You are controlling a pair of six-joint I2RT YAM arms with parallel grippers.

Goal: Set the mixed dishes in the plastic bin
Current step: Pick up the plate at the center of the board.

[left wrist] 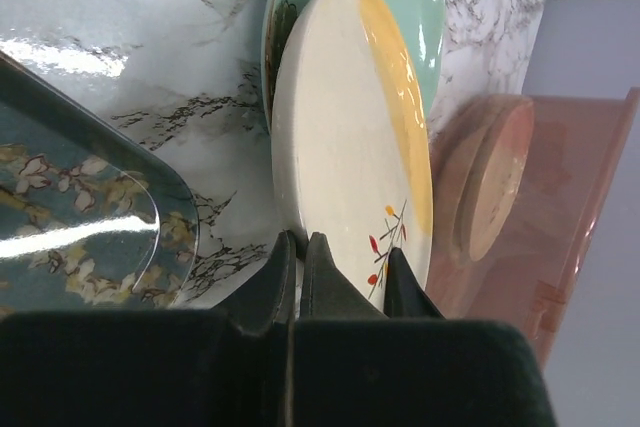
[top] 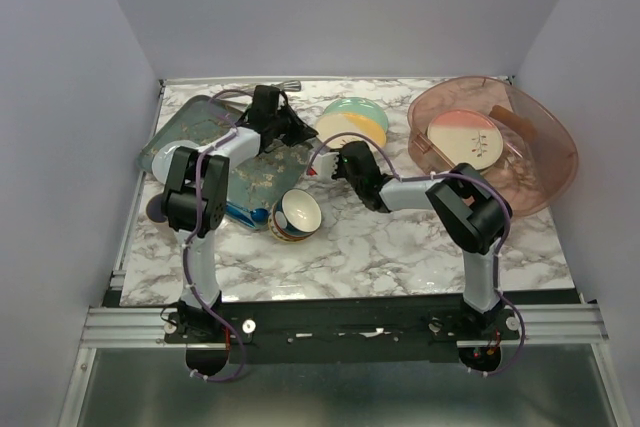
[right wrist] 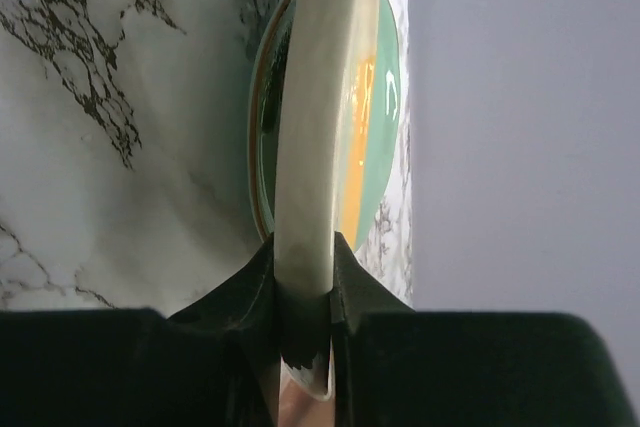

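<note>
The yellow-and-cream plate (top: 345, 137) with a sprig is held up, tilted, over the mint green plate (top: 362, 112) at the back middle. My right gripper (top: 340, 159) is shut on its near rim, which shows edge-on between the fingers in the right wrist view (right wrist: 312, 97). My left gripper (top: 303, 133) is shut on that plate's (left wrist: 340, 147) left rim. The plastic bin (top: 545, 162) stands at the back right with the pink-and-cream plate (top: 462, 137) inside. The blue-yellow bowl (top: 297, 214) sits upright in the middle front.
The dark-green floral tray (top: 190, 127) lies at the back left under my left arm, its corner close to my left fingers (left wrist: 70, 187). The bin's wall (left wrist: 580, 177) rises just right of the plates. Grey walls enclose the marble table on three sides.
</note>
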